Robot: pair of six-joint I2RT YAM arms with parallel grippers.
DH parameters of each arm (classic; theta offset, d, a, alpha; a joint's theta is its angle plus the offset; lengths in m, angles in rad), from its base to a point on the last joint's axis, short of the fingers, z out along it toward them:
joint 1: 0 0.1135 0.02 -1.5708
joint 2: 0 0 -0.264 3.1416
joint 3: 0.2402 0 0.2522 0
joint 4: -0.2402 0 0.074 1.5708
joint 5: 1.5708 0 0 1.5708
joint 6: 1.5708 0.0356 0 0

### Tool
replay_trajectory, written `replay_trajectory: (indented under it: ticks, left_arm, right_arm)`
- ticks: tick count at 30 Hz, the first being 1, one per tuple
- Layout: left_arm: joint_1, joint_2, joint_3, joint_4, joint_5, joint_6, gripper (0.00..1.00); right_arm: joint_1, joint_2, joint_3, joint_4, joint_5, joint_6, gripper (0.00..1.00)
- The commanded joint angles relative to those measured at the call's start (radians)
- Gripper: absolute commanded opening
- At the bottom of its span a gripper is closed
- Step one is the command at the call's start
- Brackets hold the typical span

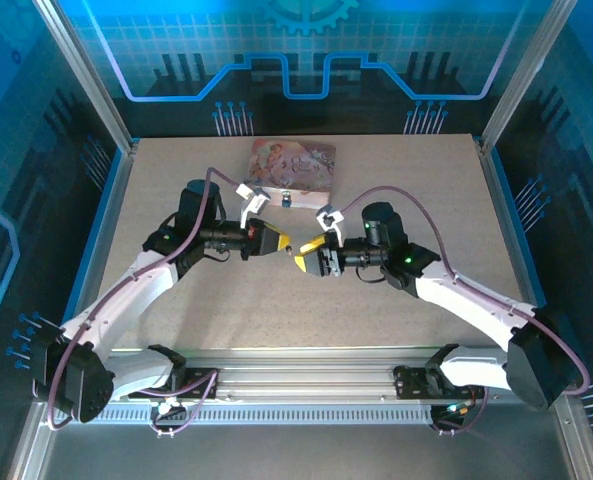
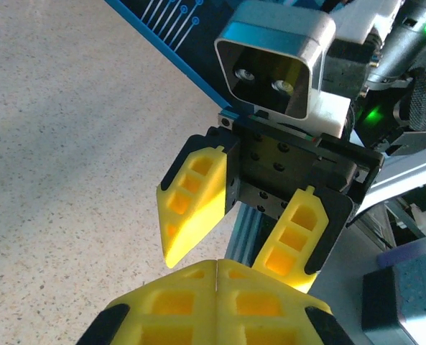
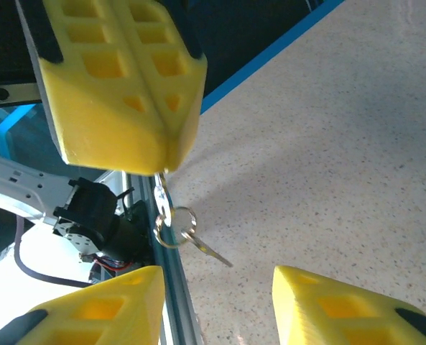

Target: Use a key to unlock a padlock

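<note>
In front of the pink tin (image 1: 294, 165), seen from above, the padlock (image 1: 288, 201) lies at its near edge, and the left gripper (image 1: 284, 245) and right gripper (image 1: 303, 256) meet nearer still. The left wrist view shows the left fingers pressed together and the right jaws spread. In the right wrist view the key (image 3: 162, 194) hangs with its ring (image 3: 174, 226) from the clamped left tips; I judge this a handover, which needs the right jaws to close squarely on the key.

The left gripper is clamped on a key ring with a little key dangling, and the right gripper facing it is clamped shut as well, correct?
Not quite. The right gripper is open, its yellow fingers spread apart, as the right wrist view shows. The rest holds: the left gripper is shut on the key ring, with a small key dangling from it.
</note>
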Motion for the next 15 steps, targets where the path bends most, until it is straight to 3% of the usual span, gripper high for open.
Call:
replay_trajectory:
  ticks: [1, 9, 15]
  left_arm:
    - [-0.004, -0.022, 0.034, -0.045, 0.060, 0.030, 0.00]
    - [-0.004, -0.005, 0.042, -0.062, 0.085, 0.037, 0.00]
    - [-0.003, -0.007, 0.026, -0.003, 0.082, -0.001, 0.00]
  right_arm:
    - [0.025, 0.018, 0.056, 0.008, -0.050, -0.018, 0.39]
    - [0.036, 0.063, 0.092, 0.037, -0.073, 0.003, 0.32]
    - [0.039, 0.082, 0.092, 0.076, -0.089, 0.026, 0.14]
